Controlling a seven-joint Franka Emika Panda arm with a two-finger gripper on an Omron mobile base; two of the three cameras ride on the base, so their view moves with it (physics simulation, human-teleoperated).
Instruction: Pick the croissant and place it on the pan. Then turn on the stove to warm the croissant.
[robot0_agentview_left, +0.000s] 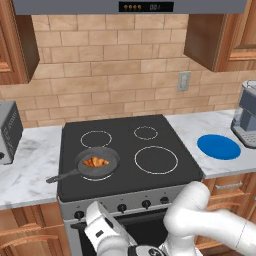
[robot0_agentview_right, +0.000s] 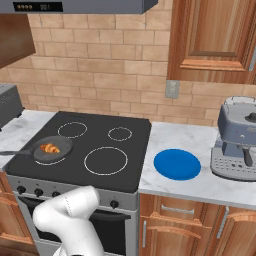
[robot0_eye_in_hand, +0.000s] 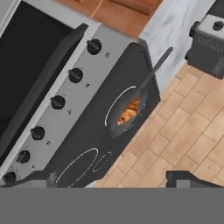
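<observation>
**Croissant in the pan, pincer wide and empty**

Here we see the stove (robot0_agentview_left: 127, 150) between two stretches of marble bench (robot0_agentview_left: 25, 165). A grey toaster oven (robot0_agentview_left: 7, 132) stands on the bench left of it; a flat blue plate (robot0_agentview_left: 218, 146) and a grey coffee machine (robot0_agentview_left: 246, 115) are on the right. Nothing lies between the pan and the black knobs (robot0_agentview_left: 121, 207) along the steel front panel.

The pan (robot0_agentview_left: 97, 162) sits on the front-left burner ring, its long thin handle reaching out to the left and slightly toward the front edge. The croissant (robot0_agentview_left: 95, 162) lies in the pan's bowl, its long axis roughly left to right across the stove.

The pincer (robot0_eye_in_hand: 111, 179) is spread wide, gripping nothing, its fingertips (robot0_eye_in_hand: 37, 178) showing in the hand view, apart from the knob row.
</observation>
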